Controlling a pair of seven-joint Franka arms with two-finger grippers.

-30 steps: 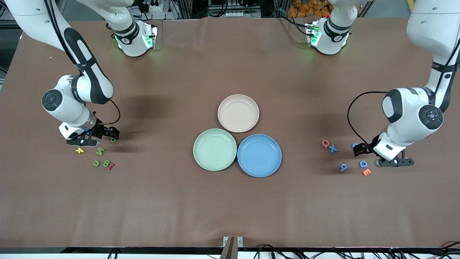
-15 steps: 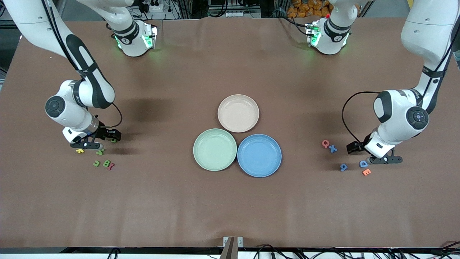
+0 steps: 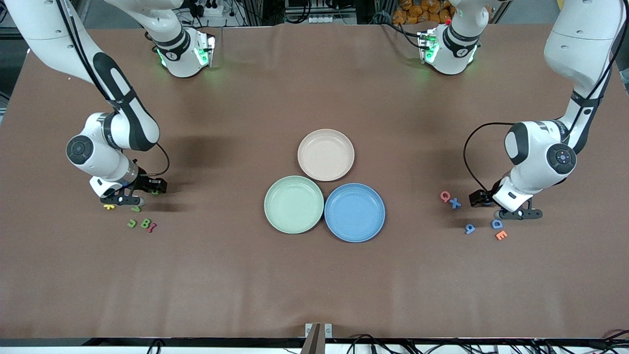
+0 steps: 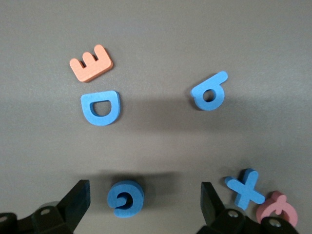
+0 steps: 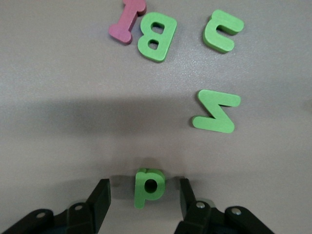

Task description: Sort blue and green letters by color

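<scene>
My right gripper (image 5: 144, 200) (image 3: 153, 191) is down at the table, open, with the green P (image 5: 148, 187) (image 3: 156, 192) between its fingers and a gap on each side. Green N (image 5: 216, 113), B (image 5: 156, 36) and C (image 5: 223, 30) lie close by, nearer the front camera. My left gripper (image 4: 144, 204) (image 3: 491, 204) is low and wide open around the blue G (image 4: 125, 198), not touching it. Blue D (image 4: 100, 107) (image 3: 497, 224), the blue 9-like letter (image 4: 209, 91) (image 3: 470, 228) and blue X (image 4: 246, 187) (image 3: 455, 202) lie around it.
A green plate (image 3: 294, 204), a blue plate (image 3: 354, 212) and a beige plate (image 3: 326, 155) sit together mid-table. An orange E (image 3: 501, 235) and pink Q (image 3: 444, 196) lie among the blue letters. A yellow piece (image 3: 109, 206) and a dark red piece (image 3: 153, 227) lie among the green ones.
My left gripper has moved toward the table's middle and come down over the blue G, which it now hides in the front view. My right gripper's fingers have narrowed around the green P.
</scene>
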